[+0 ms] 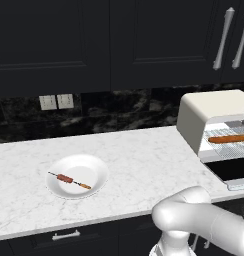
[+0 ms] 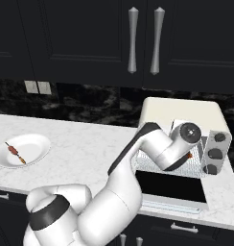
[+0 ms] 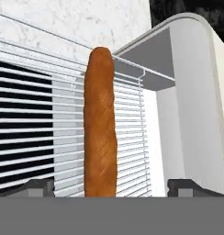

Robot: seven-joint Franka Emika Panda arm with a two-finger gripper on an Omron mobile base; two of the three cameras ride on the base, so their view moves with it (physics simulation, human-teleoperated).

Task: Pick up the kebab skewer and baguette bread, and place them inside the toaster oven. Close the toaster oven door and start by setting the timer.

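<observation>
My gripper (image 3: 109,186) stands with its jaws spread wide, one dark finger tip (image 3: 38,187) on each side of the baguette bread (image 3: 100,124) and neither touching it, so I am holding nothing. The baguette bread lies flat on the wire rack (image 3: 36,114) inside the toaster oven (image 1: 214,111), lengthwise between my finger tips, its far rounded end close to the rack's left edge. In the left base view the loaf shows as an orange-brown bar across the rack in the oven's open mouth. The toaster oven door (image 2: 170,187) hangs open, folded down flat in front of the oven over the edge of the marble counter (image 1: 139,160), its dark glass facing up and its pale handle bar along the near edge. My arm reaches into the oven's opening from the front, the wrist just before the rack. Three dark knobs (image 2: 215,153) sit in a column on the oven's right-hand front panel. Well to the left of the oven, a white plate (image 1: 94,172) rests on the counter, and the kebab skewer (image 1: 69,179) lies across it at a slant, the orange tip toward the counter's front edge.
</observation>
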